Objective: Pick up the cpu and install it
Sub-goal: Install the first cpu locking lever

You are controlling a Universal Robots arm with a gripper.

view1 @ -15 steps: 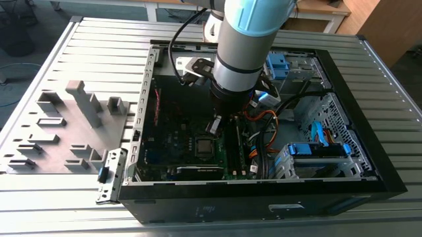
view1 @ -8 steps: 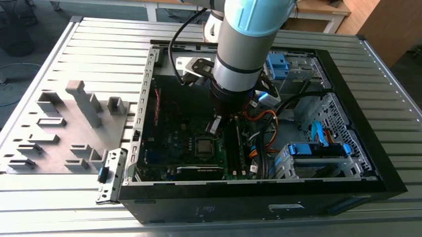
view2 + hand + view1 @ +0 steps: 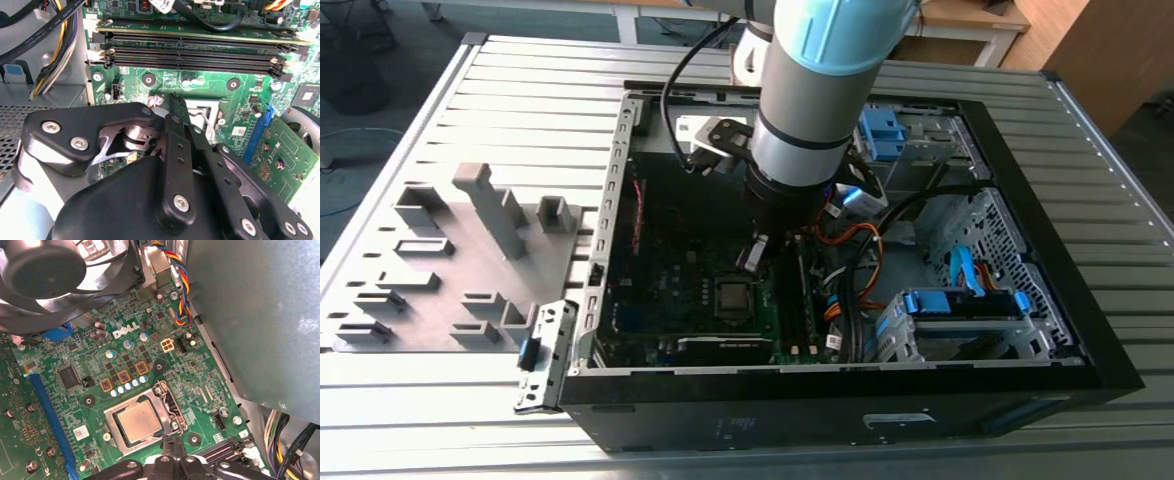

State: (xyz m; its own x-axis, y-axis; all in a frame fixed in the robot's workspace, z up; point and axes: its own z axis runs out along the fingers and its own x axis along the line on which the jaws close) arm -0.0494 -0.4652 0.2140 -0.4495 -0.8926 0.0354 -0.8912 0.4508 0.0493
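The cpu [image 3: 139, 423], a small silvery-tan square, lies flat inside the silver-framed socket [image 3: 165, 399] on the green motherboard [image 3: 200, 380]. In the exterior view the socket [image 3: 736, 295] sits low in the open computer case [image 3: 854, 400]. My gripper [image 3: 173, 444] hovers just beside the socket's edge, a little above the board, its dark fingertips [image 3: 174, 102] pressed together with nothing between them. In the exterior view the gripper [image 3: 755, 254] hangs under the arm, slightly behind the socket.
Long memory slots [image 3: 195, 50] run beside the socket. A black fan [image 3: 55, 275] stands near the board's edge, with coloured wire bundles [image 3: 180, 285] next to it. Blue drive brackets [image 3: 961, 300] and orange cables [image 3: 854, 245] fill the case's right side. A grey fixture block [image 3: 467, 250] sits left of the case.
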